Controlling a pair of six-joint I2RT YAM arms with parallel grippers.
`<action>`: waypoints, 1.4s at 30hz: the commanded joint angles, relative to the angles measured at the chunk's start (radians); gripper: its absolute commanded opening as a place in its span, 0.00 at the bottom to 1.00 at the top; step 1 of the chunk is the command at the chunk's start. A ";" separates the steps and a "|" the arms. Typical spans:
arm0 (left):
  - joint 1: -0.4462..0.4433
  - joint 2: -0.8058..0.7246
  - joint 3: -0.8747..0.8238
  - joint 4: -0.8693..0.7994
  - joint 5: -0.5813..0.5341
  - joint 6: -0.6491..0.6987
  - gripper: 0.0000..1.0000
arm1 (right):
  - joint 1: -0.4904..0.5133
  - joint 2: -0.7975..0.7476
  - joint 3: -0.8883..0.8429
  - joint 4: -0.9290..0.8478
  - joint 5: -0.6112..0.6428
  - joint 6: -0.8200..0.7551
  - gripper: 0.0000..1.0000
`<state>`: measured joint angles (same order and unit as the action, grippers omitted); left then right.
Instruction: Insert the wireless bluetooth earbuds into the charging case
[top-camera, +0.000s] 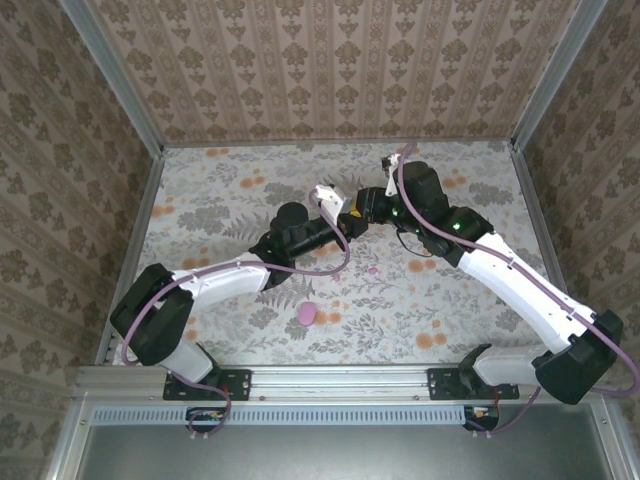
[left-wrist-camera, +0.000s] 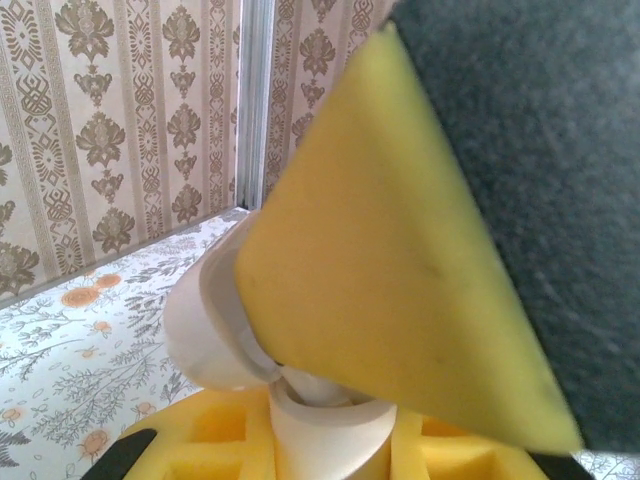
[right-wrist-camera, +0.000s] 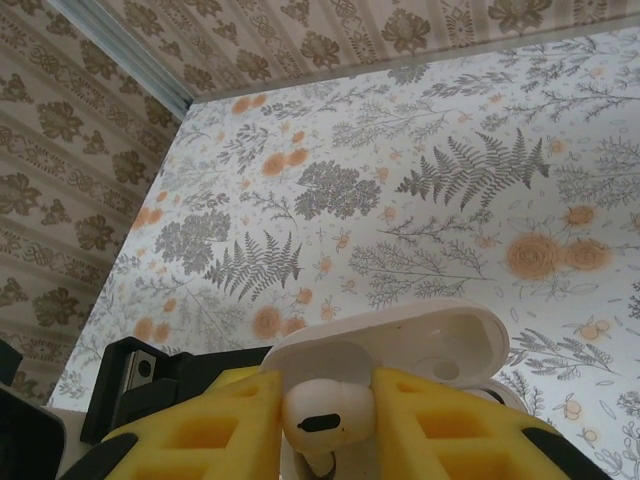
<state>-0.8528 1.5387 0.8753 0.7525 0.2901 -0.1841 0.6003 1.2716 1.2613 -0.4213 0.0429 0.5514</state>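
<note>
White earbud (right-wrist-camera: 322, 412) sits pinched in the right tool (right-wrist-camera: 327, 396) at the open charging case (right-wrist-camera: 405, 342), which the left tool (left-wrist-camera: 320, 445) clamps.

Charging case (left-wrist-camera: 215, 330) largely hidden behind blurred yellow pad (left-wrist-camera: 380, 260); earbud (right-wrist-camera: 325, 412) stem cut off.

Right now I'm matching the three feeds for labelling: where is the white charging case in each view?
Top external: white charging case at centre, where the two arms meet.
Left wrist: the case sits lower centre-left, clamped in the left gripper.
Right wrist: the case is lower right of centre, lid open, behind the white earbud in the right gripper.
Shared landmark: the floral table cover, seen in all three.
</note>
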 joint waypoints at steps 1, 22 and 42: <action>-0.008 -0.016 0.037 0.110 -0.002 -0.015 0.08 | 0.004 -0.020 -0.028 -0.027 0.022 -0.022 0.29; -0.009 -0.032 0.026 0.110 0.001 0.017 0.08 | 0.004 -0.039 -0.006 -0.064 0.075 -0.035 0.32; -0.009 -0.042 0.019 0.103 -0.002 0.035 0.08 | 0.004 -0.052 0.026 -0.109 0.141 -0.039 0.34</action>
<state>-0.8566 1.5383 0.8749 0.7708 0.2863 -0.1711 0.6098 1.2293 1.2640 -0.4606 0.1253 0.5240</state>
